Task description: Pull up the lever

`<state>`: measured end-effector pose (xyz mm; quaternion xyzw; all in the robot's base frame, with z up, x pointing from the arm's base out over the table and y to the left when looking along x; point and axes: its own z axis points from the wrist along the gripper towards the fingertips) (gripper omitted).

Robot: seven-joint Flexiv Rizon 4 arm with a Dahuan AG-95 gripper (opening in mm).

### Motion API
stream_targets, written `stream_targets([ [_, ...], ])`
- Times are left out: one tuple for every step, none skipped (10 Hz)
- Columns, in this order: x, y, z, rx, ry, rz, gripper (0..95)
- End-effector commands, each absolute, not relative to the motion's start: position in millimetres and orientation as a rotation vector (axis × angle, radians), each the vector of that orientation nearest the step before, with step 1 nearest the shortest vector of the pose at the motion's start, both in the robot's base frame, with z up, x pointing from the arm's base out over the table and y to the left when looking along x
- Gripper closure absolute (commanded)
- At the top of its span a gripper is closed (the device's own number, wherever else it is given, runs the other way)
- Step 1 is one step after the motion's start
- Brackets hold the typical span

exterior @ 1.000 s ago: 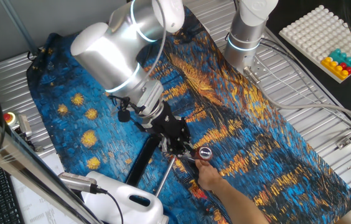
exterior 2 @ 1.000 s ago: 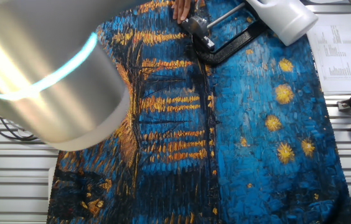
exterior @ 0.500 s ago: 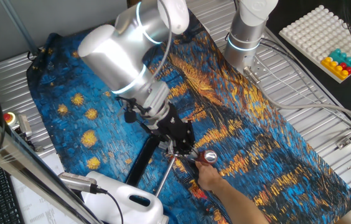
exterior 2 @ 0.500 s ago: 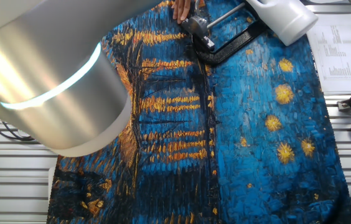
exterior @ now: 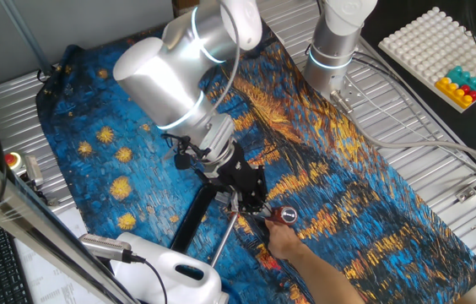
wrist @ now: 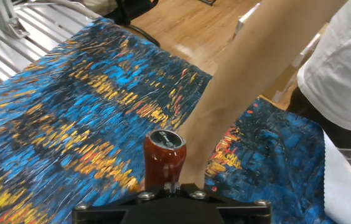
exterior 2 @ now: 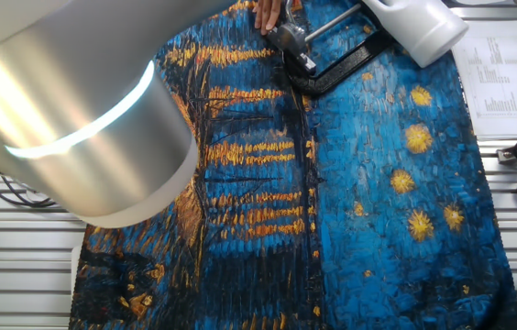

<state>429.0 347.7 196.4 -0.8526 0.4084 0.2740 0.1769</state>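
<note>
From the hand view I see the lever (wrist: 163,158), its dark-red knob standing right in front of the black gripper (wrist: 170,202). The fingers pinch it. In one fixed view the lever (exterior: 283,215) sits over the middle of the blue painted cloth (exterior: 137,152), with a person's hand (exterior: 287,242) touching the mechanism just beside it. A white jug (exterior: 175,274) lies nearby.
</note>
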Motion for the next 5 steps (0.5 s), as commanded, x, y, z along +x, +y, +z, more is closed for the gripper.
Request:
stream_targets([
  [427.9,350.9,193.8,-2.418,1.161,0.772,95.0],
  [426.8,352.1,193.1,-2.421,1.169,0.768,95.0],
  [426.4,352.3,192.9,-2.419,1.172,0.765,95.0],
  [426.1,353.0,192.6,-2.417,1.174,0.763,95.0],
  [425.5,353.6,192.2,-2.417,1.176,0.759,95.0],
])
